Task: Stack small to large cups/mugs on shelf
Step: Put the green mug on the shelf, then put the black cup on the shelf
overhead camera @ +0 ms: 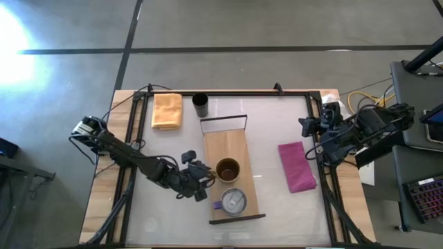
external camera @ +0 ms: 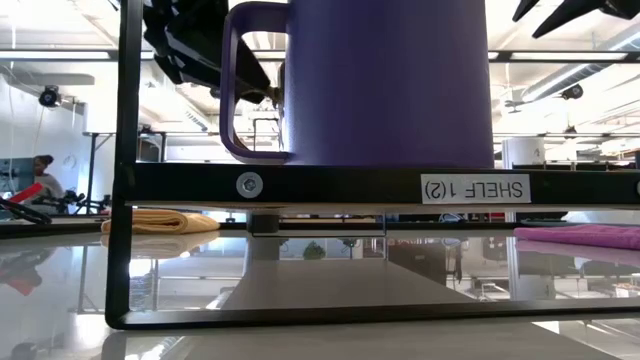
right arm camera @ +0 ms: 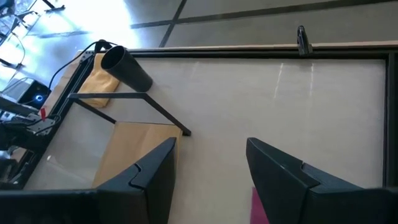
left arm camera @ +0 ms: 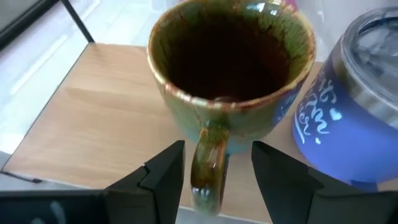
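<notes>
The brown handled mug (overhead camera: pixel 228 169) (left arm camera: pixel 230 74) stands upright on the light-wood shelf (overhead camera: pixel 223 142), its handle (left arm camera: pixel 208 168) toward the table's left. My left gripper (overhead camera: pixel 205 181) (left arm camera: pixel 217 155) is open, one finger on either side of that handle with gaps showing. The purple mug with a silvery lid (overhead camera: pixel 233 201) (left arm camera: pixel 354 106) (external camera: pixel 390 80) stands on the shelf's near end, beside the brown mug. The small black cup (overhead camera: pixel 201 105) (right arm camera: pixel 127 70) stands on the table beyond the shelf's far end. My right gripper (overhead camera: pixel 305 126) (right arm camera: pixel 211 152) waits open above the table's right edge.
An orange cloth (overhead camera: pixel 167 111) (external camera: pixel 160 220) lies at the far left next to the black cup. A magenta cloth (overhead camera: pixel 297 166) (external camera: pixel 580 235) lies right of the shelf. The shelf's dark end frame (overhead camera: pixel 223 119) (external camera: pixel 380 187) stands up at both ends.
</notes>
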